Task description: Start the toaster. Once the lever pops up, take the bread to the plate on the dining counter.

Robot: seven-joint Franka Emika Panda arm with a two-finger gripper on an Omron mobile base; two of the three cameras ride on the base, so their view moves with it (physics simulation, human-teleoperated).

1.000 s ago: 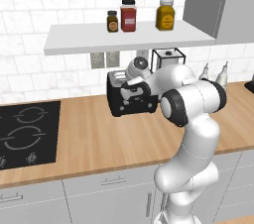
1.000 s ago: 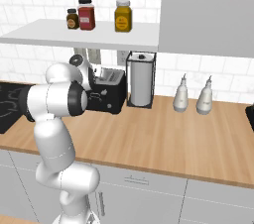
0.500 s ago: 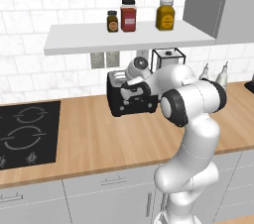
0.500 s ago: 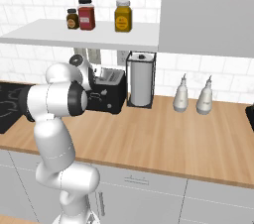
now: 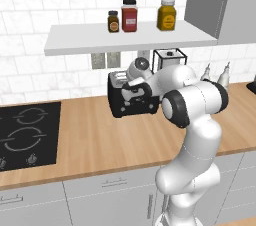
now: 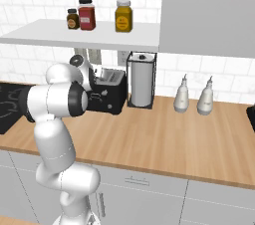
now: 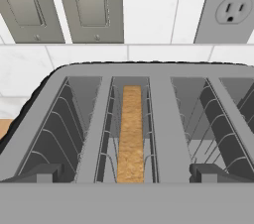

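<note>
The black toaster [image 5: 120, 108] with a silvery top stands on the wood wall counter against the tiled wall; it also shows as the toaster [image 6: 113, 98] from the other side. My gripper [image 5: 135, 91] hovers just over its top, with the jaws open. In the hand view the gripper [image 7: 126, 174] looks down at a slant on the toaster [image 7: 163, 114]. The bread [image 7: 131, 134], a thin golden-brown slice, stands on edge deep in the slot between my two fingertips [image 7: 38, 173]. Nothing is held. The plate and the dining counter are out of view.
A wire paper-towel holder [image 6: 141, 80] stands right of the toaster, then two pale bottles [image 6: 181, 95]. A shelf [image 5: 125, 39] with three jars hangs close above the hand. The black hob [image 5: 25, 135] lies at the left. Wall outlets [image 7: 230, 5] sit behind the toaster.
</note>
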